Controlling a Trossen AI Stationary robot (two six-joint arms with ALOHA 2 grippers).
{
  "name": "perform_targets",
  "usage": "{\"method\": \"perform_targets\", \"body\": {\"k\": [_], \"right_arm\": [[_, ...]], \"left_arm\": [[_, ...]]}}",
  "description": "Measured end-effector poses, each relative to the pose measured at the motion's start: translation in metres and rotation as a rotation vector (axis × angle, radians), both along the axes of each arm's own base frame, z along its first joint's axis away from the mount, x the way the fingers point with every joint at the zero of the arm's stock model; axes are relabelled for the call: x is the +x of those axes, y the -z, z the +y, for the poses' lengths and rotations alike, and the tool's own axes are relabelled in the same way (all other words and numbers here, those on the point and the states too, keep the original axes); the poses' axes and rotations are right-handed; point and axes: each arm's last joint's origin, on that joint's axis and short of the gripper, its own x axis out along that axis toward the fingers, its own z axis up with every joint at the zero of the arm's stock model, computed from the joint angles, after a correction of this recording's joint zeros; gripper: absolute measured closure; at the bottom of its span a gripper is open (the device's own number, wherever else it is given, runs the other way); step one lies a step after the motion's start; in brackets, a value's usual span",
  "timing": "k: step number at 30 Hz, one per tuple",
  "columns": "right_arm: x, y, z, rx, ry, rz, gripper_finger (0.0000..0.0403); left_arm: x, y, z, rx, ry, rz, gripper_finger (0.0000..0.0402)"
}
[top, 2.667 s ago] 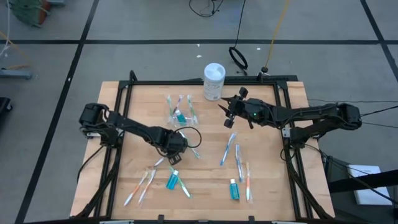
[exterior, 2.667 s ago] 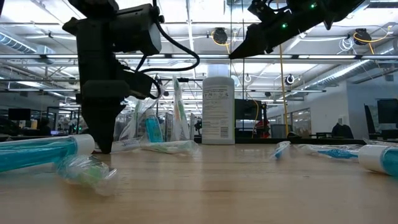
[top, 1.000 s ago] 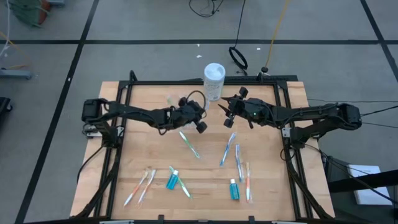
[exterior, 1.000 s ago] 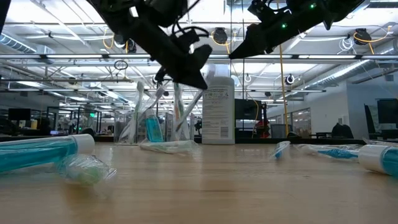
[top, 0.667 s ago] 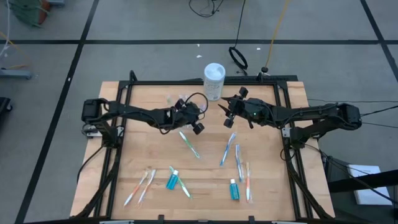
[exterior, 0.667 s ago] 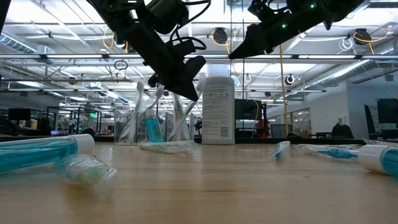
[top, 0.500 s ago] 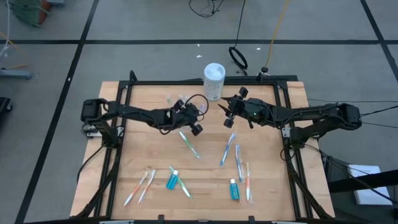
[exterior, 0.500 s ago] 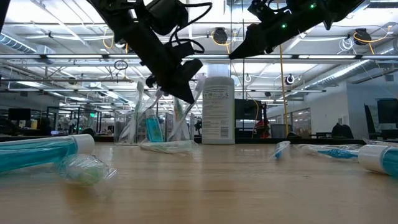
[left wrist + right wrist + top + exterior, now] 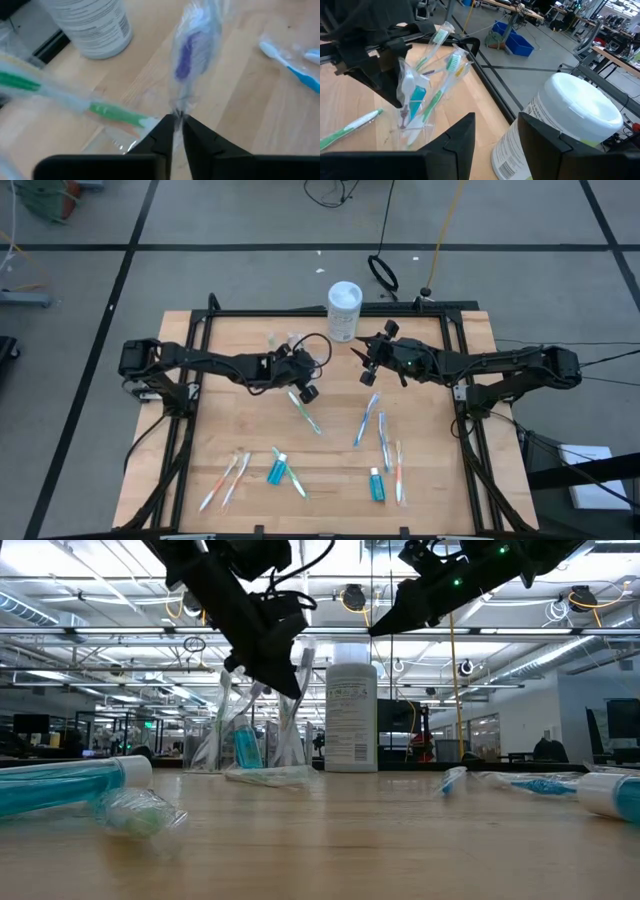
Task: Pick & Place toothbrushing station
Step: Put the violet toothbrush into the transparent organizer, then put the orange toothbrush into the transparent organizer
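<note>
A: From above, where are the arms?

B: The left gripper (image 9: pixel 296 372) hangs over the far middle of the table (image 9: pixel 450 470), just above the clear cup (image 9: pixel 285 350) of brushes. The right gripper (image 9: pixel 362 357) hovers near the white canister (image 9: pixel 344 310). More wrapped toothbrushes lie flat: a green one (image 9: pixel 305 412), two blue ones (image 9: pixel 366 420), and an orange one (image 9: pixel 399 473) beside a teal toothpaste tube (image 9: pixel 376 485).

A: And level with the table?

B: The left gripper (image 9: pixel 268 680) is raised over the cup (image 9: pixel 250 735), where a teal tube and upright brushes show. The right gripper (image 9: pixel 385 622) stays high, its fingers too dark to read there. A large teal tube (image 9: pixel 70 783) lies close to the lens.

A: The left wrist camera?

B: Its fingers (image 9: pixel 164 134) are clenched on the wrapper of a purple-bristled toothbrush (image 9: pixel 189 57), which stands up from the pinch. A green-handled brush (image 9: pixel 107 112) sits beside it.

A: The right wrist camera?

B: Its fingers (image 9: pixel 454 137) stand apart, holding nothing. Ahead sit the canister (image 9: pixel 562 125) and the left gripper (image 9: pixel 405 112) at the cup (image 9: pixel 422 102).
</note>
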Motion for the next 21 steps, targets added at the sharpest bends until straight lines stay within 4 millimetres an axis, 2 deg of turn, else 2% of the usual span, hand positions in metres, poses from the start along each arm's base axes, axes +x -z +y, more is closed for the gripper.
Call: {"method": "perform_targets", "body": {"k": [4,8,15,21], "right_arm": [[0.0,0.0,0.0,0.009,0.003,-0.008,0.0264],[0.0,0.0,0.0,0.014,0.004,-0.011,0.0264],[0.0,0.001,0.0,0.026,0.007,-0.003,0.0264],[-0.001,0.003,0.0,0.028,0.007,0.017,0.0264]], "left_arm": [[-0.002,0.001,0.0,-0.004,-0.001,0.025,0.0302],[-0.009,-0.009,-0.002,0.0,0.049,0.036,0.0264],[-0.048,-0.042,-0.004,0.008,0.021,0.098,0.0229],[-0.087,-0.057,-0.016,-0.214,-0.049,0.156,0.0225]]}}
